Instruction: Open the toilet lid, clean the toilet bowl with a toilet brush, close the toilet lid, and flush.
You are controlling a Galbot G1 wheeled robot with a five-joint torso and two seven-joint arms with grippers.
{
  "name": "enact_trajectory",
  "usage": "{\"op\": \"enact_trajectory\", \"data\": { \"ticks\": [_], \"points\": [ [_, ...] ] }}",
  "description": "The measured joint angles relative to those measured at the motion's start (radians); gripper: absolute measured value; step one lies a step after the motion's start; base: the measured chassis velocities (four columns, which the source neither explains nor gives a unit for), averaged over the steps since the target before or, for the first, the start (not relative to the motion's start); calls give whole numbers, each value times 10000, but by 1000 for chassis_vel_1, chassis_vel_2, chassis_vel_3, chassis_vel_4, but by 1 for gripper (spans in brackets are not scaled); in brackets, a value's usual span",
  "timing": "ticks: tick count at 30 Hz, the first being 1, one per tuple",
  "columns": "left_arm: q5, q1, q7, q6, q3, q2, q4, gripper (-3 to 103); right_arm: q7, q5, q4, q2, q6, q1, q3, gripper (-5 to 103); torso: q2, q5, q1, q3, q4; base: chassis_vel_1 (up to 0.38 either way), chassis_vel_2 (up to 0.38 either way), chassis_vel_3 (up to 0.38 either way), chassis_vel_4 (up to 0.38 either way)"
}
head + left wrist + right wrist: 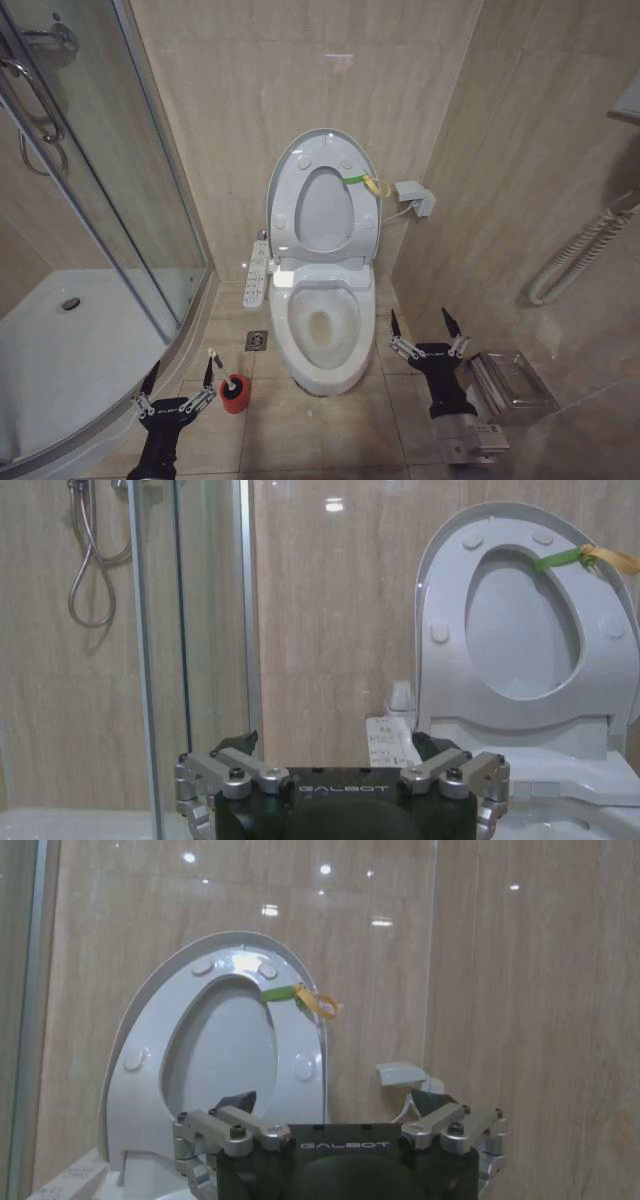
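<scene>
Head view: toilet lid (322, 150) and seat are up against the wall, toilet bowl (322, 330) uncovered. The toilet brush (232, 388) sits in its red cup on the floor, just beside my left hand (180, 380), fingers spread, empty. My right hand (425, 328) hovers on the bowl's other side, spread too.

Left wrist view: raised lid (525, 622), shower glass (190, 630) alongside.

Right wrist view: yellow-green tag (305, 995) on the lid's edge.
</scene>
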Motion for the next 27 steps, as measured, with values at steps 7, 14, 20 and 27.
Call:
{"op": "enact_trajectory", "data": {
  "ticks": [7, 14, 20, 27],
  "points": [
    [-2, 0, 0, 0, 0, 0, 0, 100, 0, 0, 0, 0, 0, 0, 0, 100, 0, 0, 0, 0, 0, 0, 0, 0, 0],
    [-2, 0, 0, 1, 0, 0, 0, 100, 0, 0, 0, 0, 0, 0, 0, 100, 0, 0, 0, 0, 0, 0, 0, 0, 0],
    [-2, 0, 0, 1, 0, 0, 0, 100, 0, 0, 0, 0, 0, 0, 0, 100, 0, 0, 0, 0, 0, 0, 0, 0, 0],
    [-2, 1, 0, 0, 0, 0, 0, 100, 0, 0, 0, 0, 0, 0, 0, 100, 0, 0, 0, 0, 0, 0, 0, 0, 0]
  ]
}}
